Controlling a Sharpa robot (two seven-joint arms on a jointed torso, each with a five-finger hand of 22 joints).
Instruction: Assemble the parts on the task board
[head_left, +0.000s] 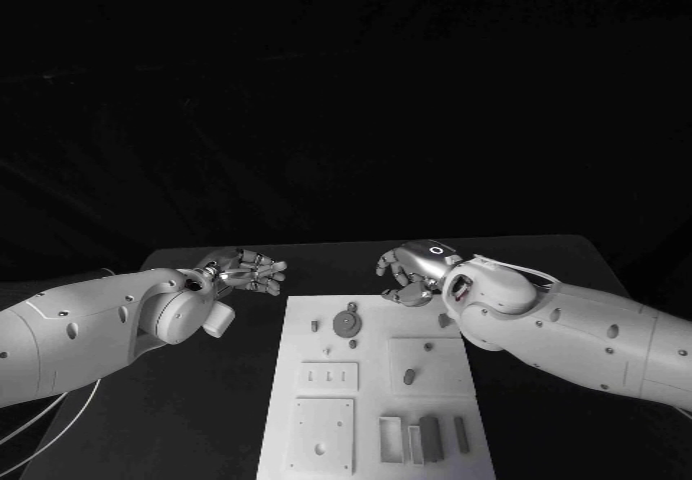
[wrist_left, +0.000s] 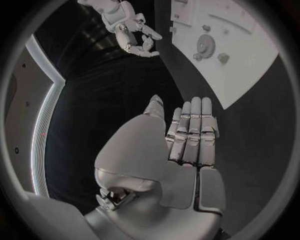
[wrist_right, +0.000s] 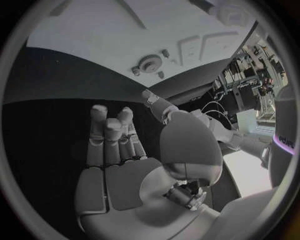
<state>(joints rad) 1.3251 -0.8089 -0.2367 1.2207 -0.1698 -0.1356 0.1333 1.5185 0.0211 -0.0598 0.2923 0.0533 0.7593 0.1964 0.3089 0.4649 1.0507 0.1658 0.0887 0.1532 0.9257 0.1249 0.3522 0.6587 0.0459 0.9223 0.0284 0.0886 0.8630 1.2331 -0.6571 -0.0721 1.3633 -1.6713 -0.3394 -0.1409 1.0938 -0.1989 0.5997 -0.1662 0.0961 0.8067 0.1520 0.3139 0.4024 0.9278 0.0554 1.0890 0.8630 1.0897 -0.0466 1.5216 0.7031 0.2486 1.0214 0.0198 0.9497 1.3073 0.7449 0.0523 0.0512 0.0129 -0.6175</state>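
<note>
So both hands empty: left hand (head_left: 248, 271) fingers straight, right hand (head_left: 410, 273) loosely curled, above counter (head_left: 188, 420). Approach board (head_left: 325, 345) slow, pick gear (head_left: 346, 323) w/ fingertips.

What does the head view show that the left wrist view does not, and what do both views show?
Only the head view shows the near end of the task board, with the long grey parts lying there, and both white arms reaching in from the sides.

Only the left wrist view shows the palm side of the left hand, with its fingers straight, close together and holding nothing.

Both views show the gear on the far part of the board, and the right hand with nothing in it, over the black table.
</note>
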